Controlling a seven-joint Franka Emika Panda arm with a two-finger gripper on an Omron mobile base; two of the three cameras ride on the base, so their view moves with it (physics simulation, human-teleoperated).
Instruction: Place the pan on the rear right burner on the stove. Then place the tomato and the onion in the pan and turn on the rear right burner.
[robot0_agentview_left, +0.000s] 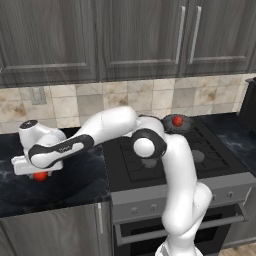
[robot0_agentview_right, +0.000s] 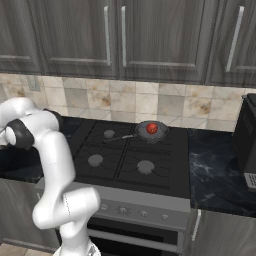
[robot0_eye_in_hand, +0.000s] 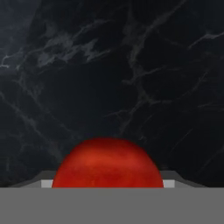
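Pan (robot0_agentview_right: 150, 131) sits on the rear right burner of the stove (robot0_agentview_right: 165, 177), handle pointing left. One red ball (robot0_agentview_right: 152, 128) already lies inside it; by its duller look I take it for the onion, not certain.

Second ball, brighter orange-red, so the tomato (robot0_agentview_left: 40, 175), rests on the dark marble tabletop (robot0_agentview_left: 75, 185) left of the stove. Arm is stretched far left and low, hand directly over it. Pincer (robot0_agentview_left: 40, 173) is down around the tomato: in the hand view the tomato (robot0_eye_in_hand: 107, 162) sits centred close under the camera, between where the fingers stand. Fingertips themselves show there. Whether the jaws already press the skin or stand a little apart from it, I cannot tell.

Step in hand: pick up the tomato.

Notes for doing it well:
- Ball is smooth and round; the grip should land on its widest line, else it squirts out or rolls on the slick marble.
- Centring looks good; no sideways correction seems needed.
- Close gently until firm, then lift straight up before swinging right.
- Carry high enough to pass over the grates and pan rim; release low inside the pan, beside the other ball, so neither bounces out.

Burner knob not yet turned, by my judgement.
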